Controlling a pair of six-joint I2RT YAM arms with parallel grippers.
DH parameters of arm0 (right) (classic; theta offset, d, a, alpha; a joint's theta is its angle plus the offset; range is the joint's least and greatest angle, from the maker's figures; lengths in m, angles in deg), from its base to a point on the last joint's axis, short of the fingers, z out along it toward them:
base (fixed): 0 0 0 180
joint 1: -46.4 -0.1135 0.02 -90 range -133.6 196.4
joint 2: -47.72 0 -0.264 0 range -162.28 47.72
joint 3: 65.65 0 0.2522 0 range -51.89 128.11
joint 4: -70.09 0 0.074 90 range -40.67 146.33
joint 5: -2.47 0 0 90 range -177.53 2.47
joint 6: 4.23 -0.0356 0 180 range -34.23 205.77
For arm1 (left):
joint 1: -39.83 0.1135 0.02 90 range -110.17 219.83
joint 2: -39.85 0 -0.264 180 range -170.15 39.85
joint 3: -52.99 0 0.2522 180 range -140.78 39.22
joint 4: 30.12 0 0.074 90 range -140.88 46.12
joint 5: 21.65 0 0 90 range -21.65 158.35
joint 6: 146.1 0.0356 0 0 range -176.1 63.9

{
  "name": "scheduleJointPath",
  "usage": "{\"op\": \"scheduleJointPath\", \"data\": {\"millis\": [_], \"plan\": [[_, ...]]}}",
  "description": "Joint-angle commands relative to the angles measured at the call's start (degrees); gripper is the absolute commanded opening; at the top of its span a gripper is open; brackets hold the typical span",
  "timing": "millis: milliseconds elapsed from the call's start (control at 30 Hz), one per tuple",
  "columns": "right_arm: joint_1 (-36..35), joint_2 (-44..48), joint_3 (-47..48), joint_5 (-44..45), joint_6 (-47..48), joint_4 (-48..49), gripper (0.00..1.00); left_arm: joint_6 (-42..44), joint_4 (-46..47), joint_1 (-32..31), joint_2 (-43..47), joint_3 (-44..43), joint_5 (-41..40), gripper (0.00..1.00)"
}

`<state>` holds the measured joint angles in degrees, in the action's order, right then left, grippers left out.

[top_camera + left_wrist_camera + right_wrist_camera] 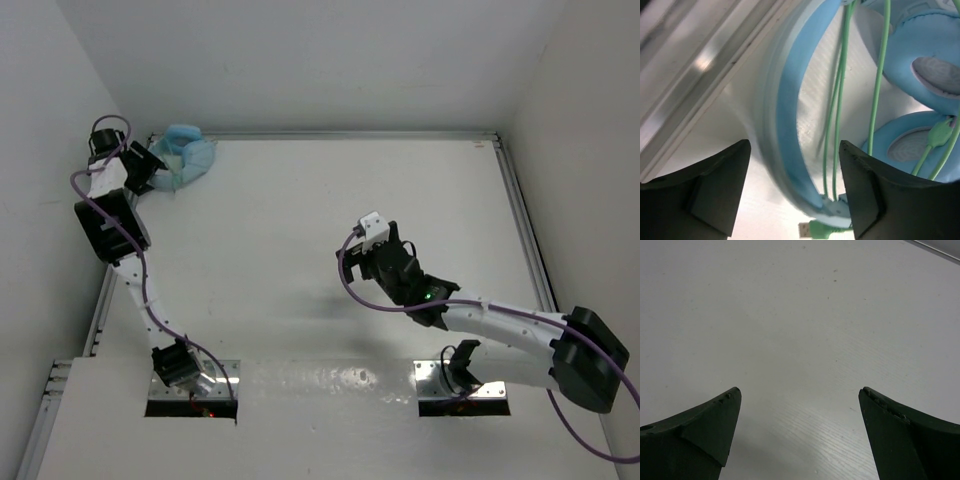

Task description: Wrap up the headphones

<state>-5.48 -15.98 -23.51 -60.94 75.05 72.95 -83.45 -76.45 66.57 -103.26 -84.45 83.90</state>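
The light blue headphones (185, 158) lie in the table's far left corner. My left gripper (150, 168) is right beside them, open. In the left wrist view the padded headband (790, 125) curves between my open fingers (715, 190), touching neither. Pale green cable strands (840, 100) run over the headband toward two round earcups (935, 65), and the green USB plug (812, 230) lies at the bottom. My right gripper (395, 240) hovers open and empty over the bare table middle (800, 340), far from the headphones.
A metal rail (695, 85) runs along the table's left edge close to the headphones, with white walls (300, 60) behind the corner. Purple arm cables (350, 285) loop off both arms.
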Motion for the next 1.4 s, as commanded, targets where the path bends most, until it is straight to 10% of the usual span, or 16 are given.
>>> {"op": "scheduleJointPath", "data": {"millis": [0, 333, 500, 633, 1000, 1367], "plan": [[0.11, 1.21, -0.26, 0.22, -0.44, 1.75, 0.99, 2.30, 2.08, 0.42, 7.75, 2.03, -4.99, 0.71], [0.11, 4.46, -2.28, 1.79, 0.17, 1.76, 0.99, 8.80, 2.43, 0.42, 20.30, 10.03, -7.90, 0.74], [0.11, 7.44, -0.09, 18.46, -5.17, -8.16, 0.99, 19.33, 1.03, 0.42, 31.20, 16.69, -8.26, 0.77], [1.16, 13.41, -0.60, 26.50, -14.12, -24.42, 0.99, 39.70, -4.95, 0.42, 43.33, 33.47, -9.65, 0.79], [1.43, 36.44, -8.69, 23.78, -26.72, -44.48, 0.99, 60.74, 5.92, 0.15, 81.03, 86.53, -20.09, 0.80], [1.43, 41.90, -12.82, 27.81, -34.98, -50.46, 0.99, 60.23, 12.00, 0.24, 103.38, 104.25, -25.04, 0.83]]}}
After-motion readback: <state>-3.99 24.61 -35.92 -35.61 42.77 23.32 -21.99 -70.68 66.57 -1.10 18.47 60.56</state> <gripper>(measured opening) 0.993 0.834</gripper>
